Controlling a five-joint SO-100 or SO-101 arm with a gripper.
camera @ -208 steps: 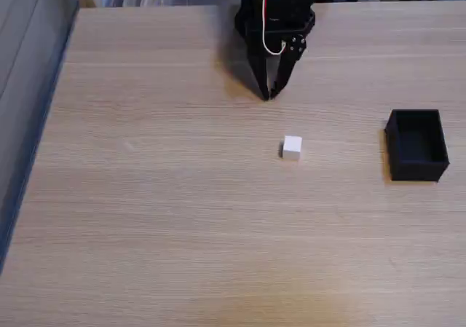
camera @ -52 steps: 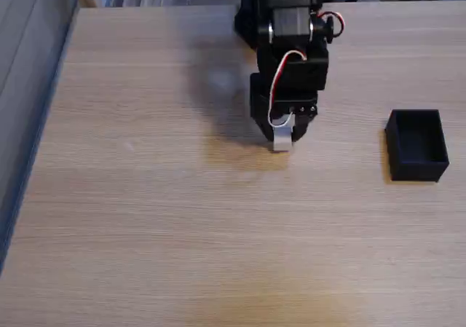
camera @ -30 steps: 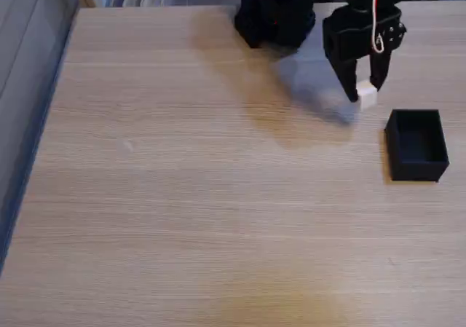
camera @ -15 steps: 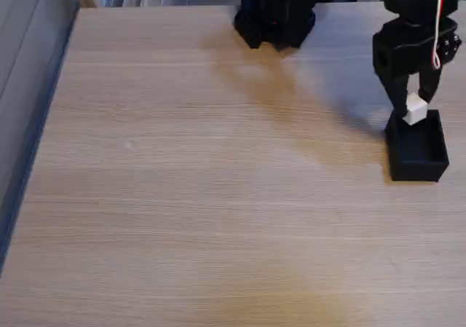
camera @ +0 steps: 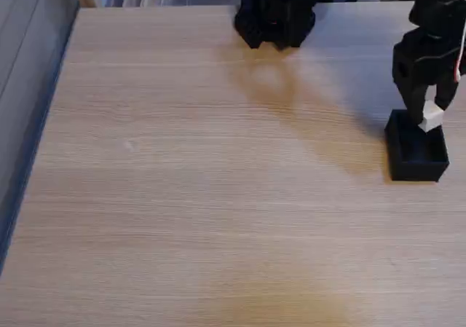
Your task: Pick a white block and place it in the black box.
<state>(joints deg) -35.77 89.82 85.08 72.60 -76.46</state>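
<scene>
1. The gripper (camera: 429, 117) has swung from the table's middle, where it closed on the white block (camera: 431, 117), across to the right edge of the fixed view.
2. The white block has left its spot on the bare wood and is now riding between the fingers above the black box (camera: 416, 159), over its far end.
3. The gripper is edging slightly further right than half a second ago, apparently hanging a little lower over the opening.

A light wood-grain table (camera: 182, 196) carries the black box (camera: 416, 165) near its right edge and the arm's base (camera: 277, 10) at the back.
</scene>
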